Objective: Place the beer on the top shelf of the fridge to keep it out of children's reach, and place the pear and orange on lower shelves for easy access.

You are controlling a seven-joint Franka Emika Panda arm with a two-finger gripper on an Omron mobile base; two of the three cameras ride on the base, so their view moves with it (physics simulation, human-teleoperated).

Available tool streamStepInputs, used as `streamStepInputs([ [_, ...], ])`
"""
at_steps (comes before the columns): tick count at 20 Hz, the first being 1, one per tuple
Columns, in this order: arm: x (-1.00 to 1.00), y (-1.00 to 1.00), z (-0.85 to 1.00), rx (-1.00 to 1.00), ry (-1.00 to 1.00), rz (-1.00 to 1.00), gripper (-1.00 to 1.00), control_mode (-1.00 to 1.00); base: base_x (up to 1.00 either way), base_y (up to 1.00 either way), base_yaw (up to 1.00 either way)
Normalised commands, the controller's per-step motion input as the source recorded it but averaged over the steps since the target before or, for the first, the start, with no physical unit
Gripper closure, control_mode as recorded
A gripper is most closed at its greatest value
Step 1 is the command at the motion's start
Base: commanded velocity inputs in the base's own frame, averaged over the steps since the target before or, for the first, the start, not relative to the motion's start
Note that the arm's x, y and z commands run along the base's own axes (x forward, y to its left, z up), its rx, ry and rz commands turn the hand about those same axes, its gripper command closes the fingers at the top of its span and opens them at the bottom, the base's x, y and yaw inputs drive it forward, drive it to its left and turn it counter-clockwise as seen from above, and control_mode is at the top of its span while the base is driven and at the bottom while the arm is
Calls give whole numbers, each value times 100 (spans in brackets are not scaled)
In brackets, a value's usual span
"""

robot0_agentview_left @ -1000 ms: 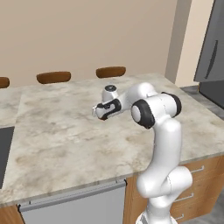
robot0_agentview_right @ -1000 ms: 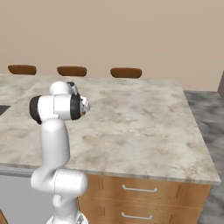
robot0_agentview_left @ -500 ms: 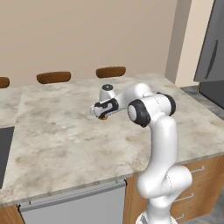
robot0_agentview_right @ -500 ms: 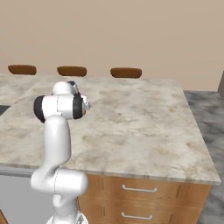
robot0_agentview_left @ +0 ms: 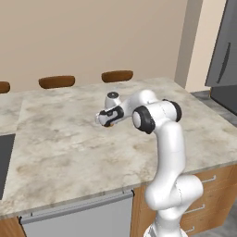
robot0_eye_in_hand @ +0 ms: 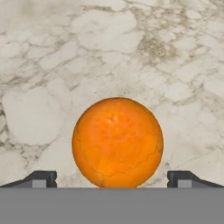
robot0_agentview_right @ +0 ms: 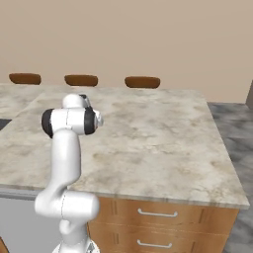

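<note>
The orange (robot0_eye_in_hand: 117, 142), round and bright, lies on the marble counter (robot0_agentview_left: 65, 139) in the hand view, between my gripper's two dark fingertips (robot0_eye_in_hand: 41, 178). My gripper (robot0_eye_in_hand: 112, 177) is open, its tips wide on either side of the fruit and apart from it. In the left base view my gripper (robot0_agentview_left: 105, 119) hangs low over the middle of the counter, with a sliver of the orange (robot0_agentview_left: 111, 124) beneath it. The fridge (robot0_agentview_left: 223, 55) stands dark grey at the far right with its vertical handle; its shelves are hidden. The beer and the pear are out of view.
Three brown chair backs (robot0_agentview_left: 116, 76) line the counter's far edge. A dark cooktop (robot0_agentview_left: 3, 157) sits at the left edge. Wooden drawers (robot0_agentview_right: 158, 217) and a grey appliance front (robot0_agentview_left: 78, 217) lie under the counter's near edge.
My arm's elbow has swung a little to the left and the hand has settled slightly lower over the orange. The jaws have stayed wide.
</note>
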Motion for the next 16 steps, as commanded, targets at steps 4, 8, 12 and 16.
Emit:
streamStepInputs([
  [4,15,0,-19,0,0,-3,-100,-100,0,0,0],
  [8,20,0,-15,0,0,-3,-100,-100,0,0,0],
  [12,24,0,-10,0,0,-3,-100,-100,0,0,0],
  [16,23,0,-11,0,0,-3,-100,-100,0,0,0],
])
